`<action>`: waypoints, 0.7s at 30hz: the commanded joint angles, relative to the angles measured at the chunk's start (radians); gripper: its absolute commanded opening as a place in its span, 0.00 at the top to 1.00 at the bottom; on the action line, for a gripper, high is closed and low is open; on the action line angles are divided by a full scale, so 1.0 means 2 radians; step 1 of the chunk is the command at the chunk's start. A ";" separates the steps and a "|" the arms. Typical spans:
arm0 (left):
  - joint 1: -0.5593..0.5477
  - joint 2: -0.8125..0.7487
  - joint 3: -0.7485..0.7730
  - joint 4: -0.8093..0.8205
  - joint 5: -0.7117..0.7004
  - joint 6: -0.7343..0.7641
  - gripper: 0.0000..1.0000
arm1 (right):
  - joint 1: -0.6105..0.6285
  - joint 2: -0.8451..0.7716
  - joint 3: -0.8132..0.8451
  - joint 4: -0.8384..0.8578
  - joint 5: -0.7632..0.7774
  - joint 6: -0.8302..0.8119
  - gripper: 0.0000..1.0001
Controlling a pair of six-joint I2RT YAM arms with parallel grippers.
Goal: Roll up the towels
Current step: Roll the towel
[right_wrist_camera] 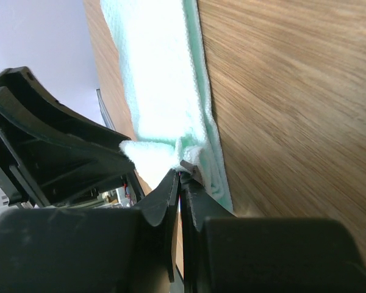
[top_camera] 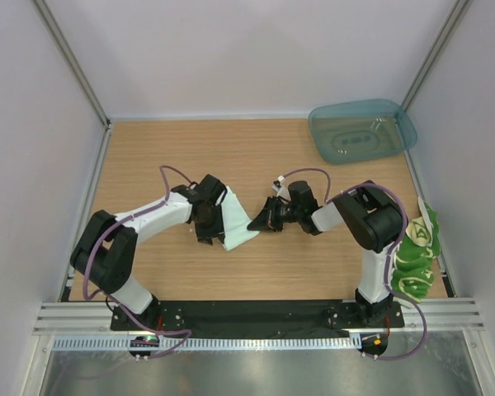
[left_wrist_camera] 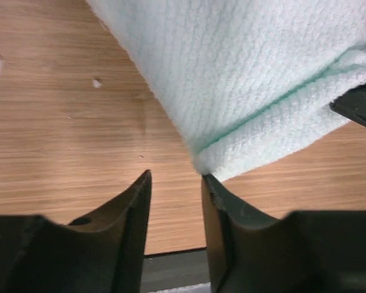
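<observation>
Both arms at the mint-white towel (top_camera: 238,223)
The right gripper (right_wrist_camera: 179,180) pinches one corner; the left gripper (left_wrist_camera: 175,183) is open, a folded corner just beyond its fingertips.

Left arm (top_camera: 148,216): I reach inward from my base, elbow bent, wrist tipped down. Left gripper (left_wrist_camera: 175,177): jaws parted, a clear gap between the fingertips. Right arm (top_camera: 371,219): I extend leftward, forearm low. Right gripper (right_wrist_camera: 179,177): fingers pinched together on the towel (right_wrist_camera: 165,91) edge.
</observation>
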 commanded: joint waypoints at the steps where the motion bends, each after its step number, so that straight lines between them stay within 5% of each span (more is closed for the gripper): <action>1: -0.019 -0.030 0.029 -0.026 -0.079 0.014 0.63 | -0.001 0.010 0.006 0.005 0.023 -0.019 0.91; 4: -0.077 -0.037 0.079 -0.080 -0.191 0.033 0.70 | -0.001 0.012 0.007 0.006 0.023 -0.019 0.91; 8: -0.146 -0.019 0.133 -0.106 -0.252 0.068 0.73 | 0.000 0.012 0.006 0.006 0.024 -0.019 0.91; 21: -0.195 0.052 0.134 -0.036 -0.228 0.165 0.58 | 0.000 0.015 0.010 0.003 0.021 -0.019 0.91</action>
